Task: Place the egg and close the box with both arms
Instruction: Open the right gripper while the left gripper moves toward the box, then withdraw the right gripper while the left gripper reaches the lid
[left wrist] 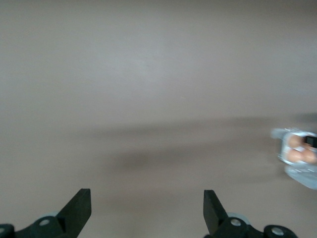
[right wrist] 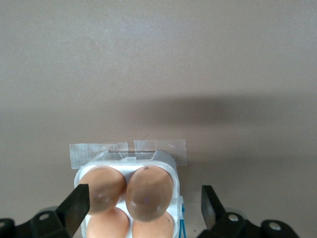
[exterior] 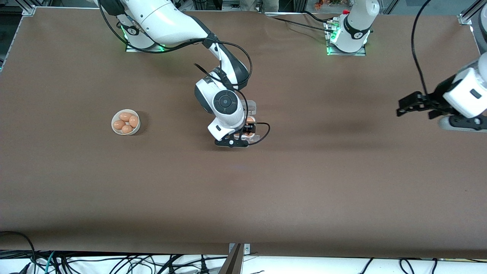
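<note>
The table (exterior: 243, 190) has a plain brown matte top with metal framing at its corners. Cables lie along the edge nearest the front camera; rack parts show past the edge where the bases stand.

Arms: two. The right arm (exterior: 171, 23) reaches from its base to the table centre. The left arm (exterior: 466, 91) moves at its own end of the table, raised over bare surface.

Grippers: two. The right gripper (right wrist: 143, 208) sits directly over the box, fingers spread wide with one on each side of the tray, gripping nothing. The left gripper (left wrist: 147, 210) is spread wide and empty, over bare table.

Bowl (exterior: 126, 122): one, round and white, toward the right arm's end of the table, at 9 o'clock from the box and well apart from it.

Box (right wrist: 129, 198): one, at the table centre, largely hidden under the right wrist in the front view. Its lid stands open. Two strips of clear tape (right wrist: 128, 150) lie beside its edge.

Eggs: four brown eggs in the bowl (exterior: 126, 121); four in the box (right wrist: 148, 193), one per cell, of which two show only in part.
</note>
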